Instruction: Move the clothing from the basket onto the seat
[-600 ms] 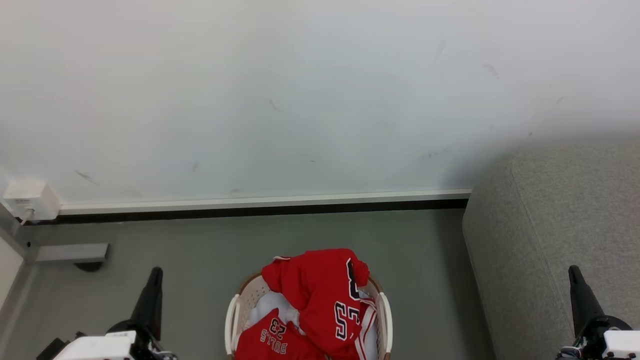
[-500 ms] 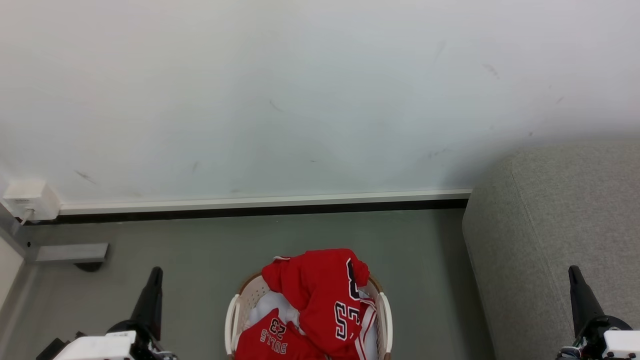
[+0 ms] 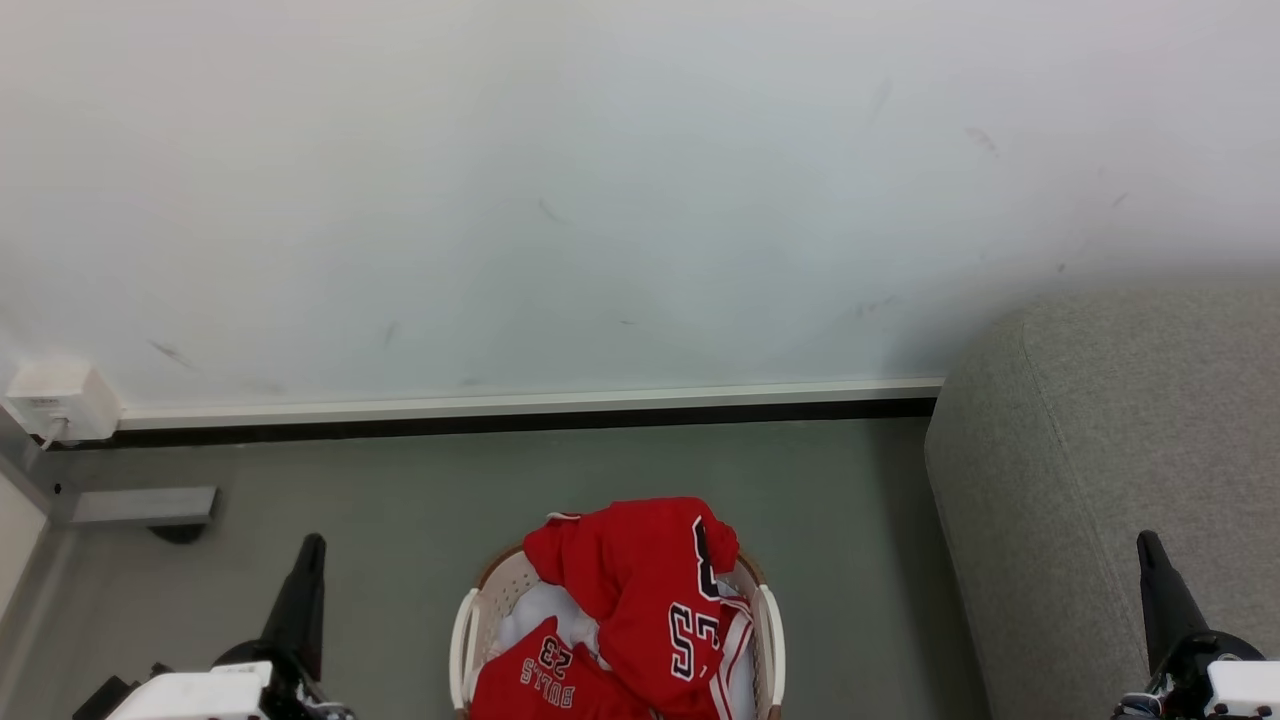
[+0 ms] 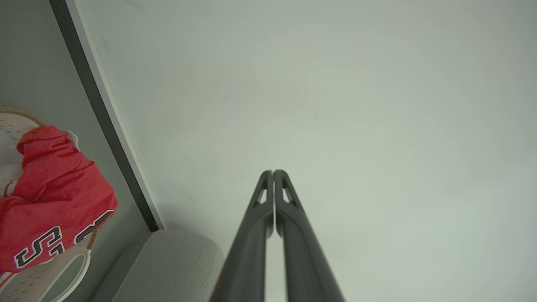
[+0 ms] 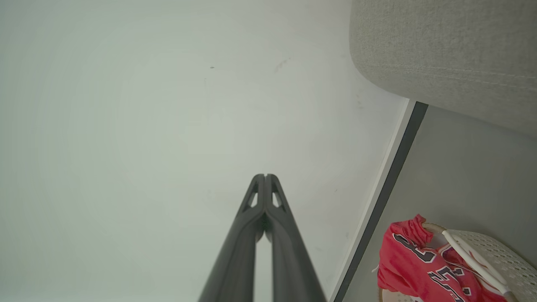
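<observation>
The left gripper (image 3: 312, 545) is pointing up from 7 o'clock of the head view with its two dark fingers pressing flat together, holding nothing and touching nothing; in the left wrist view the tips are meeting with no gap against the bare wall (image 3: 640, 200). The right gripper (image 3: 1146, 545) is standing at 5 o'clock in the same way, fingers closed on each other and empty, its outline lying over the grey seat (image 3: 1120, 450) though contact cannot be told. The clothing (image 3: 630, 590), red with white trim and "23" numerals, is lying heaped in the basket (image 3: 462, 630) at 6 o'clock, one piece draping over the far rim, with a pale cloth (image 3: 540, 605) showing beneath it. The basket is sitting on the grey floor (image 3: 400, 480) between the two grippers and apart from both. The seat's rounded edge is running from 3 o'clock down to 5 o'clock, with a strip of bare floor separating it from the basket. A dark skirting strip (image 3: 520, 420) is crossing behind the basket where floor meets wall, and a white socket box (image 3: 60, 400) is sitting at 9 o'clock above a grey bracket (image 3: 145, 505).
</observation>
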